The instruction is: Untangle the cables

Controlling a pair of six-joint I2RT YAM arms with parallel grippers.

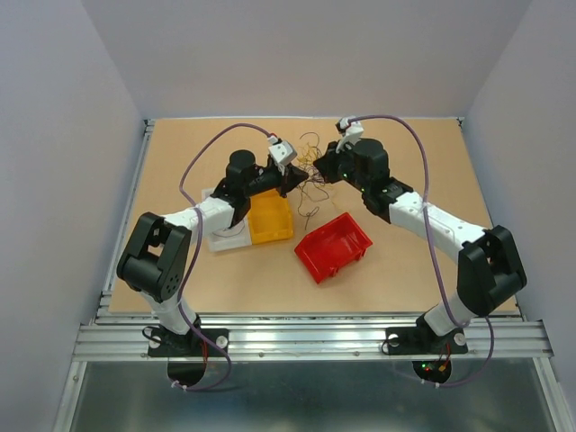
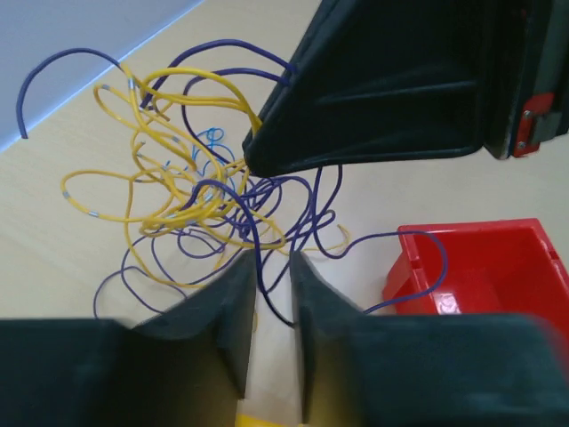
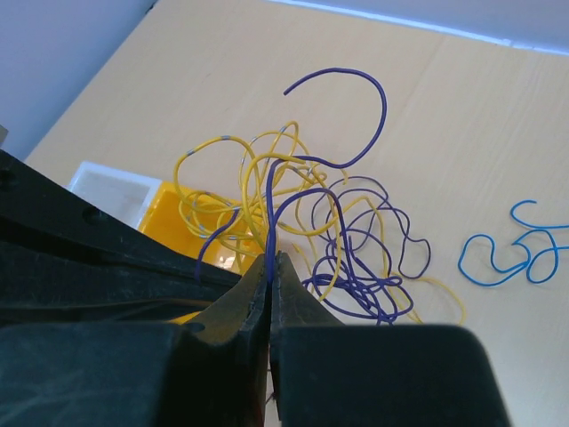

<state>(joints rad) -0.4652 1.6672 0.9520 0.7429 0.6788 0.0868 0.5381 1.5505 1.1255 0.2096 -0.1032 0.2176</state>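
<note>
The cables (image 1: 310, 175) are a tangle of thin purple-blue and yellow wires hanging in the air between my two grippers. In the left wrist view the tangle (image 2: 196, 187) spreads just ahead of my left gripper (image 2: 271, 258). Its jaws are just closing, and a purple strand (image 2: 258, 245) runs down between them. My right gripper (image 3: 269, 260) is shut on a purple cable (image 3: 269, 209) that rises straight up from its tips. The remainder of the tangle (image 3: 356, 258) hangs beyond. A light blue cable (image 3: 507, 253) lies apart on the right.
A yellow bin (image 1: 270, 219) and a white bin (image 1: 225, 236) sit under the left arm. A red bin (image 1: 333, 246) lies tilted in the middle, near the tangle. The right gripper's black body (image 2: 391, 89) looms close over the left gripper. Grey walls enclose the table.
</note>
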